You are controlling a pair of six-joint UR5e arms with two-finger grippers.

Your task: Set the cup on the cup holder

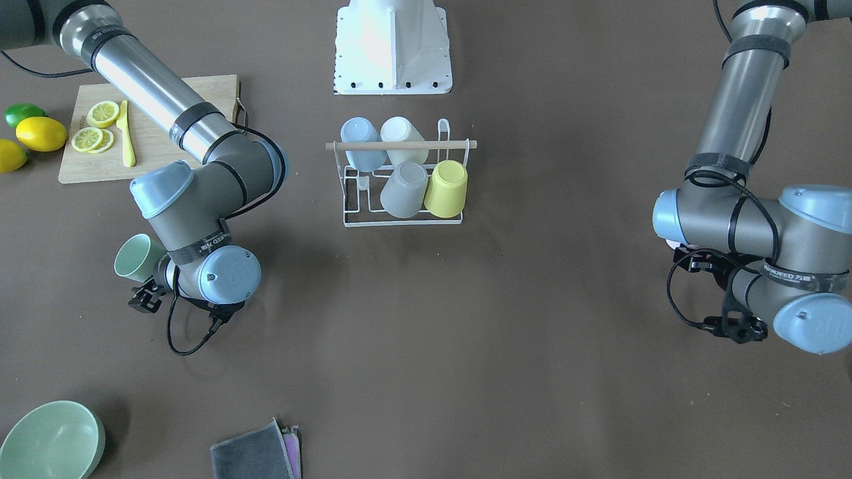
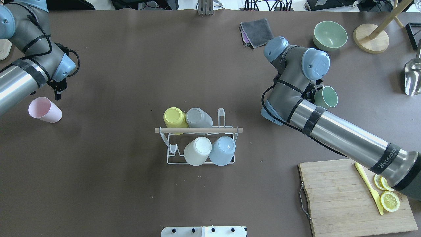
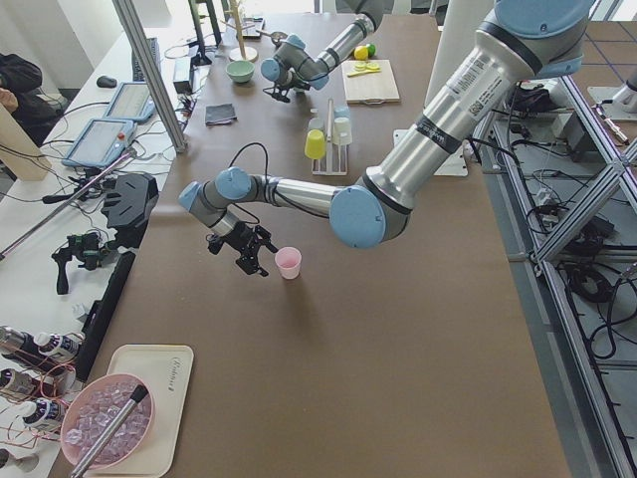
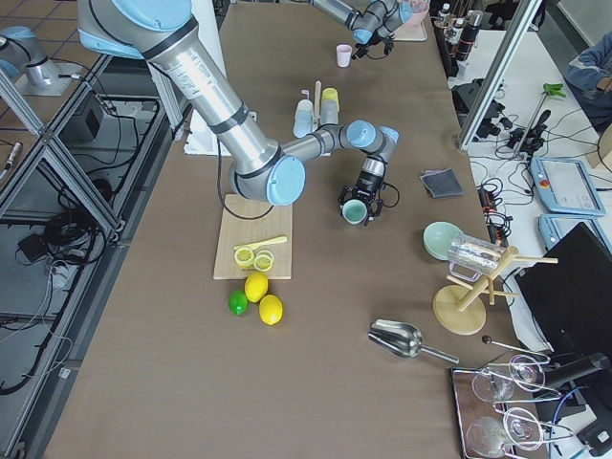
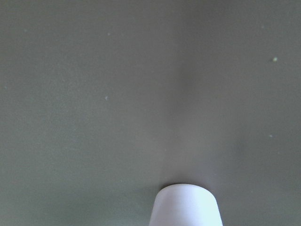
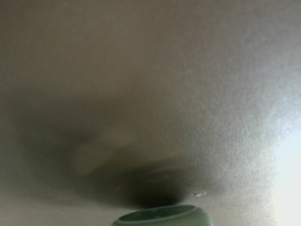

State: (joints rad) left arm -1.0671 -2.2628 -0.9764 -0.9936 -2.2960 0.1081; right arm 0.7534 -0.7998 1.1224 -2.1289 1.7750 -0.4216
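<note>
The cup holder, a white wire rack (image 2: 171, 161) with a wooden rod (image 2: 197, 130) across its top, stands mid-table. Upside down on its pegs are a yellow (image 2: 174, 117), a grey (image 2: 198, 117), a white (image 2: 197, 150) and a blue cup (image 2: 223, 150). My right gripper (image 2: 316, 95) is low over the table, still wide open and just starting to close on a pale green cup (image 2: 326, 96) right of the rack. The cup also shows in the front-facing view (image 1: 136, 257). My left gripper (image 2: 58, 90) hangs just beside a pink cup (image 2: 44, 110) on the table at far left. It is wide open.
A wooden cutting board (image 2: 342, 194) with lemon slices and a yellow knife lies near right. A green bowl (image 2: 330, 34), a grey cloth (image 2: 256, 31), a wooden stand (image 2: 371, 41) and a metal scoop (image 2: 412, 77) sit far right.
</note>
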